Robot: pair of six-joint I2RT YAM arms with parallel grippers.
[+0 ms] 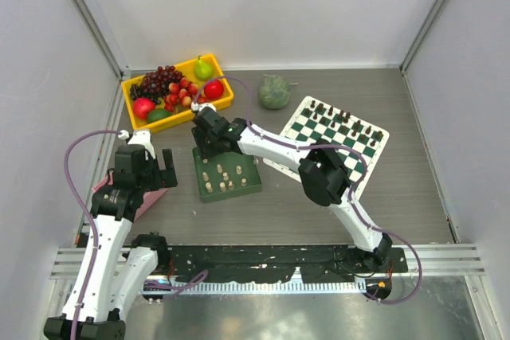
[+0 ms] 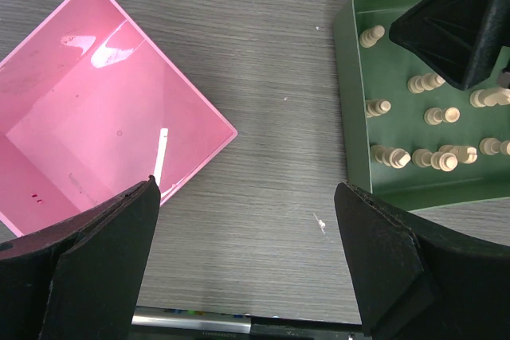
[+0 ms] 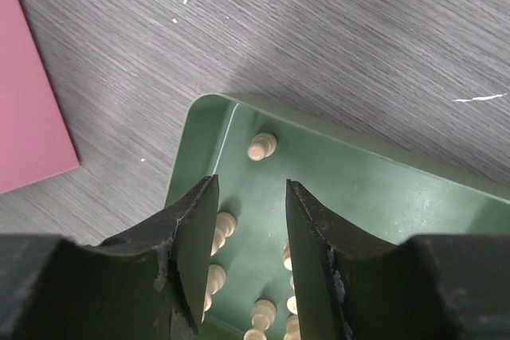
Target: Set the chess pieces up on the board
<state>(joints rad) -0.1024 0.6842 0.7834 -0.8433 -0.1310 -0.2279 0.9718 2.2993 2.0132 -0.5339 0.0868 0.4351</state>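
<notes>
- The right tool (image 3: 251, 189) hangs over the green tray (image 3: 382, 185), its fingers a little apart and holding nothing.
- The chess pieces (image 3: 262, 146) stand in the tray under and just beyond its tips.
- The left tool (image 2: 247, 197) is spread wide over the counter (image 2: 271, 77).

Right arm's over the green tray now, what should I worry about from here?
The cream pieces sit crowded in the green tray; the right gripper, fingers open, may topple neighbours or pinch two. The left gripper hovers beside the tray, so the arms might clash. The right elbow hangs over the board, near the dark pieces, and could sweep them.
</notes>
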